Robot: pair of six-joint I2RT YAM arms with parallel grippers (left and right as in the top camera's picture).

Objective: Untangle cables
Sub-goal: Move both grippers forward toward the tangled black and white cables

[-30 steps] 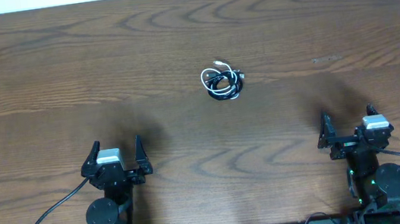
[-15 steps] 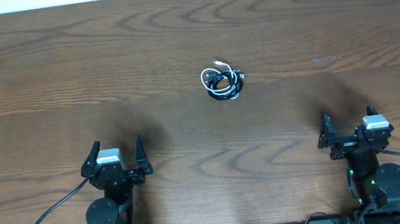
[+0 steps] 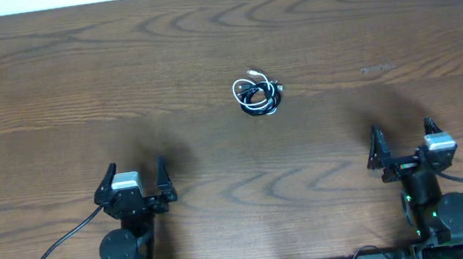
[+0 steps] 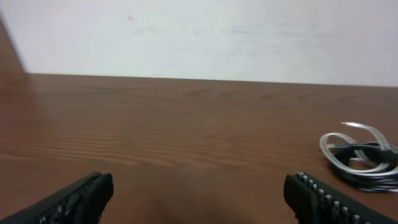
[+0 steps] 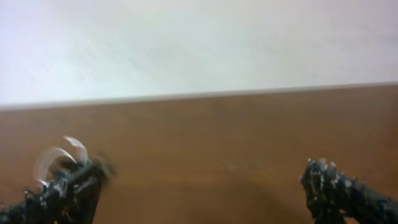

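**A:** Where do the cables (image 3: pixel 257 94) lie?

**B:** They lie in one small bunch on the wooden table (image 3: pixel 49 81), in its far half and roughly midway from side to side. Black loops and a white one are wound together. From overhead the separate strands cannot be followed.

**A:** And the left gripper (image 3: pixel 136 170)?

**B:** It sits near the front edge, well apart from the bunch, with its jaws spread wide and nothing between them. In its wrist view the dark fingers (image 4: pixel 81 198) show at the two lower corners with bare wood between. The bunch lies ahead and off to the right, where a white loop arches over the black cord.

**A:** The right gripper (image 3: pixel 401 133)?

**B:** It is released as well, jaws wide and empty. It stands near the front edge on the other side, also well apart from the cables. Its wrist view is blurred. The white loop shows there at the lower left, just above one finger (image 5: pixel 59 193), and the overhead view shows that finger far short of the bunch.

**A:** Does anything touch the cables?

**B:** Only the table. A pale wall (image 4: pixel 199 37) rises beyond its far edge.
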